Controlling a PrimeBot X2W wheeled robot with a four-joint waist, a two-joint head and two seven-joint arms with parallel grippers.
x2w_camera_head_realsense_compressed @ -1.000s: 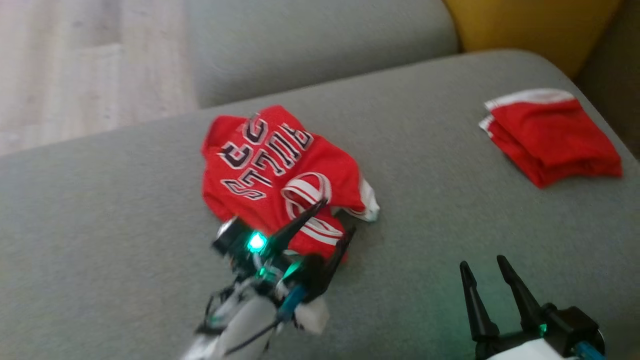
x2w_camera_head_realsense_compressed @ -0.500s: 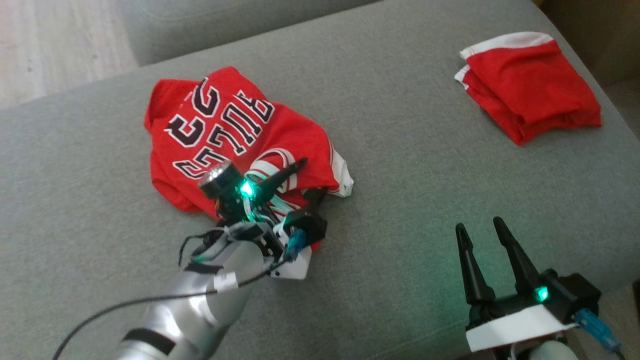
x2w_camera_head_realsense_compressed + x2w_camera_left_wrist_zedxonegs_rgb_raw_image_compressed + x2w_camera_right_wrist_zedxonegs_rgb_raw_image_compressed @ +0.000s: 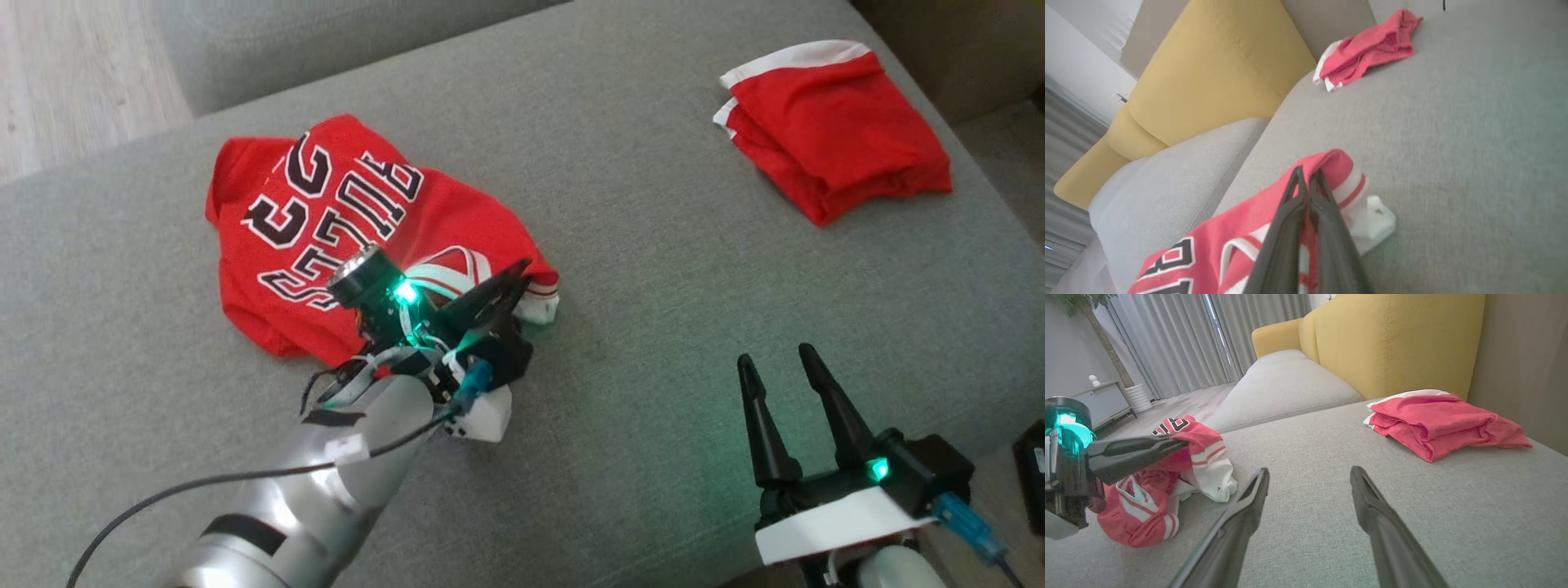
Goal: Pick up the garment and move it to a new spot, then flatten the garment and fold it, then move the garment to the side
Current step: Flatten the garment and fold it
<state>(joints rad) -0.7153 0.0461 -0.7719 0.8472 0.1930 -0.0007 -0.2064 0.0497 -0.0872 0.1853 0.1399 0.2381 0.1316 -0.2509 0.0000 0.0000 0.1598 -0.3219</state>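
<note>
A broad grey sofa seat (image 3: 653, 245) in a fine woven fabric carries everything. A second seat cushion (image 3: 1286, 384) of the same cloth adjoins it, and a mustard-yellow backrest (image 3: 1396, 339) with stitched seams rises behind. Pale wooden floor (image 3: 73, 73) lies beyond the seat's far-left edge.

The garment (image 3: 326, 204), a red jersey with black, white-edged lettering and white-and-red striped trim, lies crumpled on the left half of the seat. The left tool (image 3: 1306, 175) is clenched on a fold of its red edge beside the striped band, its two dark tapered fingers pressed together with cloth between them. The right tool (image 3: 775, 354) hangs released above bare cushion at the near right, fingers spread, touching nothing. Well apart, at the far right corner, sits a folded red cloth (image 3: 841, 122) with a white border, a soft squarish stack.

The right wrist view adds the room: long grey pleated curtains (image 3: 1180, 339), a potted tree (image 3: 1110, 347) in a ribbed white pot, and a low pale cabinet (image 3: 1102, 402). The left wrist view brings out a white flap beneath the striped hem.
</note>
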